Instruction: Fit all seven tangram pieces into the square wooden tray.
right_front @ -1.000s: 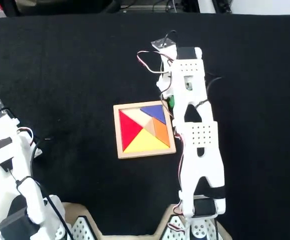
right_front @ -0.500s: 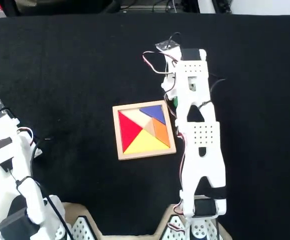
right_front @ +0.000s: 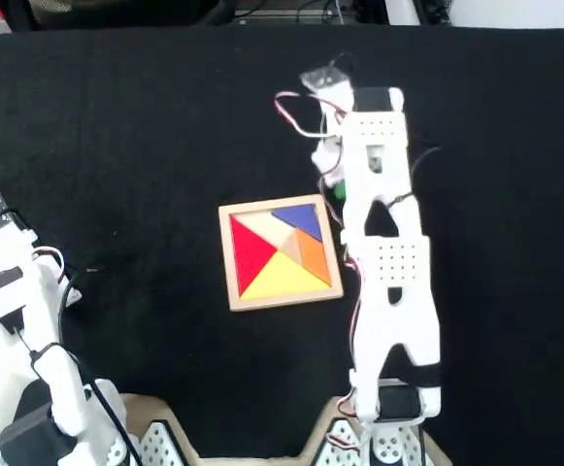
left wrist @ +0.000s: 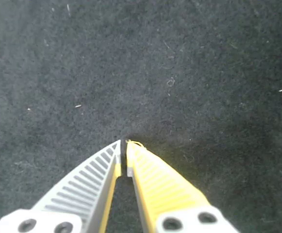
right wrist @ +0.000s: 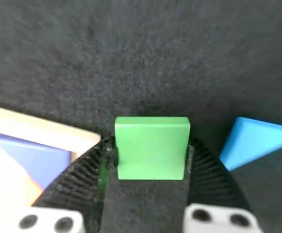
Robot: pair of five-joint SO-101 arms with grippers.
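The square wooden tray (right_front: pixel 226 254) lies mid-table with red, yellow, orange, dark blue and pale pieces set in it. My right gripper (right wrist: pixel 150 158) is shut on a green square piece (right wrist: pixel 151 147), held just off the tray's corner (right wrist: pixel 90 138). In the high view the green piece (right_front: pixel 338 191) peeks out beside the right arm (right_front: pixel 383 243), near the tray's far right corner. A light blue triangle (right wrist: pixel 255 138) lies on the cloth beside the green square. My left gripper (left wrist: pixel 124 143) is shut, empty, over bare black cloth at the table's left.
Black cloth covers the whole table. The left arm (right_front: pixel 15 320) stands at the near left edge. Arm bases (right_front: pixel 262 442) sit along the front edge. Loose wires (right_front: pixel 296 112) trail from the right arm's wrist.
The right arm has risen slightly, carrying the green square. The tray and the left arm stayed put.
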